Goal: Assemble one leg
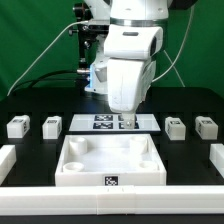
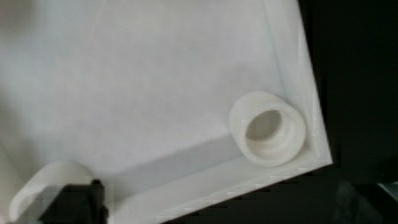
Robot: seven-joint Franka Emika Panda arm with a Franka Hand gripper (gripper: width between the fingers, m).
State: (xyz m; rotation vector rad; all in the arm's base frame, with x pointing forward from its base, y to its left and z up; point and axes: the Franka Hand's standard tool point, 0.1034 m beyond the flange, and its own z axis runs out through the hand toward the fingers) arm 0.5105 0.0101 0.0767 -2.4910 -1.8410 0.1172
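Observation:
Four small white legs with tags stand in a row on the black table: two at the exterior view's left (image 1: 17, 126) (image 1: 51, 126) and two at its right (image 1: 175, 126) (image 1: 206, 126). My gripper (image 1: 125, 116) hangs between them, over the far edge of the large white panel (image 1: 110, 160), touching no leg. In the wrist view the panel's corner (image 2: 143, 90) with a round raised socket (image 2: 270, 128) fills the picture. Two dark fingers show at the edge; the jaws stand wide apart with nothing between them. No leg shows in the wrist view.
The marker board (image 1: 112, 122) lies just behind the panel, under the arm. White rails lie at the table's left (image 1: 8, 160) and right (image 1: 216, 158) edges. A green backdrop and cables stand behind the arm.

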